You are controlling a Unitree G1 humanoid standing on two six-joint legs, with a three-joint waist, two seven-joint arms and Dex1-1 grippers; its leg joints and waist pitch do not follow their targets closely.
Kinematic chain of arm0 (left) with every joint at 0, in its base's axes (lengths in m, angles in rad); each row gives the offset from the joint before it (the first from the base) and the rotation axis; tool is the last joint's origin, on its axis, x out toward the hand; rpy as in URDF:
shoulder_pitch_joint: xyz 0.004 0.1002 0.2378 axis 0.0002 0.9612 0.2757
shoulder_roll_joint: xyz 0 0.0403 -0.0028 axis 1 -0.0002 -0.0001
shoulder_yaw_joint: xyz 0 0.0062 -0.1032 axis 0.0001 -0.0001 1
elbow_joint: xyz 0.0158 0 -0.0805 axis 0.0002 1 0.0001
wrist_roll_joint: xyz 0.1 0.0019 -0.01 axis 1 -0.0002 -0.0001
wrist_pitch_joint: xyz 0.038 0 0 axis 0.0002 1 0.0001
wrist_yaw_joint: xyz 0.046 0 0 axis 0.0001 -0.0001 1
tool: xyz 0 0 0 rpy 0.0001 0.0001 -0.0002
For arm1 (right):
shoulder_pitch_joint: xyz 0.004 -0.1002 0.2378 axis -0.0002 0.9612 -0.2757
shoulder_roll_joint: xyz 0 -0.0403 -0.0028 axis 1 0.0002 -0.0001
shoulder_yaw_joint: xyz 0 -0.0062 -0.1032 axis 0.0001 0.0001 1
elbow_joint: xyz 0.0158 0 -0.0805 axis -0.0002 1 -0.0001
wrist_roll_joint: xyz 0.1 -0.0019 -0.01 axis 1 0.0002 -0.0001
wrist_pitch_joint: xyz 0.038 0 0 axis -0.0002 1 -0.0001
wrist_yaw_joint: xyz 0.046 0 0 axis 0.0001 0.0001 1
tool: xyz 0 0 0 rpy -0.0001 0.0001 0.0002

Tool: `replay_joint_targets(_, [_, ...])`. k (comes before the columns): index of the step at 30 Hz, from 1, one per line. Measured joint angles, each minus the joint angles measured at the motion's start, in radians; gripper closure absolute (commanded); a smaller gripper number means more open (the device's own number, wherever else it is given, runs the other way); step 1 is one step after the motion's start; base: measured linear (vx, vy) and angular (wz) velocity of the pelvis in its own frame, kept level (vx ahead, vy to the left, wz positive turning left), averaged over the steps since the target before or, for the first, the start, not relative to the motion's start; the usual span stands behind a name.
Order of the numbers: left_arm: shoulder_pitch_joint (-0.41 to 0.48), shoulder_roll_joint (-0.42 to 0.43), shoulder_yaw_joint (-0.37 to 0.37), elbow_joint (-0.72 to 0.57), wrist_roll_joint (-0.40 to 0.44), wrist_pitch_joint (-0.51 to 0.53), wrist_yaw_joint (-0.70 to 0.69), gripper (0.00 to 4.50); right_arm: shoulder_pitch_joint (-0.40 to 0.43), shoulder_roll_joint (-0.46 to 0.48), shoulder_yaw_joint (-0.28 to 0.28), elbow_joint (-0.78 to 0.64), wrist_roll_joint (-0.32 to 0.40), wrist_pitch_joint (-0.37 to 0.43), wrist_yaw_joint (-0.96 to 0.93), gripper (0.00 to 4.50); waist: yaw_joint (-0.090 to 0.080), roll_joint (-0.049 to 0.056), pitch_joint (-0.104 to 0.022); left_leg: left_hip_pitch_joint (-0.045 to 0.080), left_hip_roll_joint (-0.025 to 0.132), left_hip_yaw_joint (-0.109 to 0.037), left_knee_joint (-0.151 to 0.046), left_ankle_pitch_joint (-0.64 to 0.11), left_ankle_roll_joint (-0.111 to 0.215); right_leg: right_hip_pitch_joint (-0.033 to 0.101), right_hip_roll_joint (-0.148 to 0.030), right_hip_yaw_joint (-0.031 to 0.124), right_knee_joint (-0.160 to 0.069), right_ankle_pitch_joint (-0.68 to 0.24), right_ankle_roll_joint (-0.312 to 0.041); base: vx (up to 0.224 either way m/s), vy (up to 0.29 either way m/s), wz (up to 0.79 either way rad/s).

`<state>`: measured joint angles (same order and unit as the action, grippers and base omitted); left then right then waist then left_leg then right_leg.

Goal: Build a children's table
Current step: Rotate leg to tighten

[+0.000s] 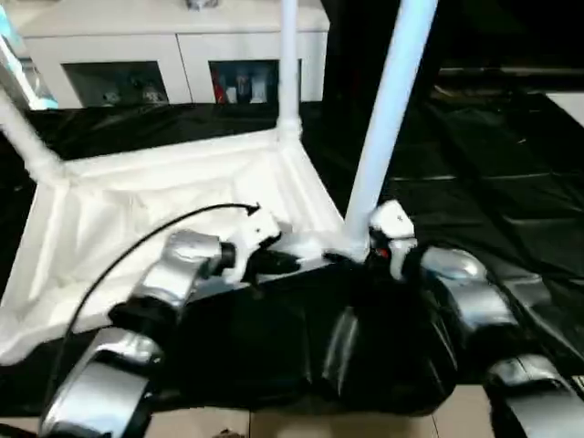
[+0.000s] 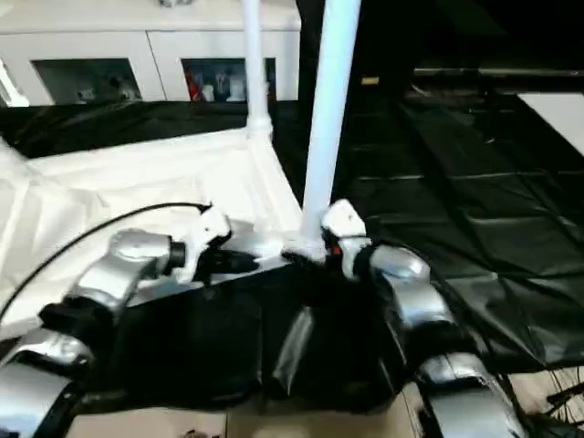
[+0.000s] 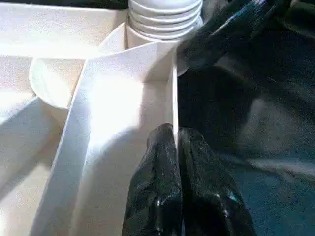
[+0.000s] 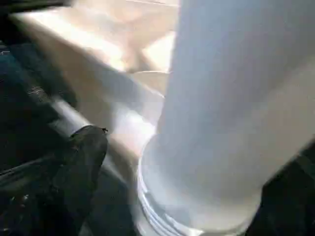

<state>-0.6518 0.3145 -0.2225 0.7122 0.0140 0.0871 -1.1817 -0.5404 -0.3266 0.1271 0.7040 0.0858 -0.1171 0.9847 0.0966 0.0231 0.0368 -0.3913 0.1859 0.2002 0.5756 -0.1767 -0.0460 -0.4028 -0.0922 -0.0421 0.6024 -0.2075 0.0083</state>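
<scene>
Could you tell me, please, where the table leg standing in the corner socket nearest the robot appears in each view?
Left eye view: near leg rises right of centre, beside the right gripper.
Right eye view: it stands at centre.
Left wrist view: its ribbed base sits beyond the shut left gripper.
Right wrist view: its shaft looms close.
Shared landmark: the tabletop rim.

- A black, creased cloth (image 1: 493,210) covers the work table.
- A white cabinet (image 1: 173,46) with two glass-fronted compartments stands behind it; small, blurred coloured items (image 1: 239,87) sit inside.
</scene>
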Motion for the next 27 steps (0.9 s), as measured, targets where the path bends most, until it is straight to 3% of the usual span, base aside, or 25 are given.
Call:
replay_joint_targets(9, [0.063, 0.067, -0.032, -0.120, -0.040, 0.095, -0.158, 4.50, 0.037, -0.036, 0.023, -0.070, 0.039, 0.032, 0.169, 0.07, -0.003, -0.005, 0.003, -0.001, 0.003, 0.000, 0.015, -0.004, -0.005, 0.000, 0.000, 0.002, 0.011, -0.001, -0.006, 0.000, 0.000, 0.00])
replay_joint_targets(17, [0.071, 0.072, -0.042, -0.150, -0.041, 0.116, -0.180, 4.50, 0.046, -0.074, 0.042, -0.115, 0.048, 0.080, 0.237, 0.07, -0.001, -0.007, 0.004, -0.001, 0.003, 0.001, 0.016, -0.001, 0.000, 0.000, -0.001, 0.001, 0.010, -0.001, -0.006, 0.000, 0.000, 0.00])
replay_joint_targets(18, [0.071, 0.072, -0.043, -0.151, -0.041, 0.120, -0.179, 4.50, 0.046, -0.074, 0.042, -0.115, 0.048, 0.086, 0.239, 0.34, -0.001, -0.007, 0.004, -0.001, 0.003, 0.001, 0.016, -0.001, 0.000, 0.000, -0.001, 0.001, 0.011, -0.001, -0.006, 0.000, 0.000, 0.00])
replay_joint_targets(20, [0.071, 0.072, -0.043, -0.151, -0.041, 0.126, -0.178, 4.50, 0.046, -0.074, 0.042, -0.115, 0.049, 0.092, 0.240, 0.34, -0.001, -0.007, 0.004, -0.001, 0.003, 0.001, 0.017, -0.001, 0.000, 0.000, -0.001, 0.001, 0.011, -0.001, -0.006, 0.000, 0.000, 0.00])
replay_joint_targets(27, [0.072, 0.072, -0.043, -0.158, -0.041, 0.133, -0.178, 4.50, 0.058, -0.073, 0.042, -0.135, 0.055, 0.115, 0.247, 1.15, -0.001, -0.007, 0.004, -0.001, 0.003, 0.001, 0.017, -0.001, 0.000, 0.000, -0.001, 0.001, 0.011, -0.001, -0.006, 0.000, 0.000, 0.00])
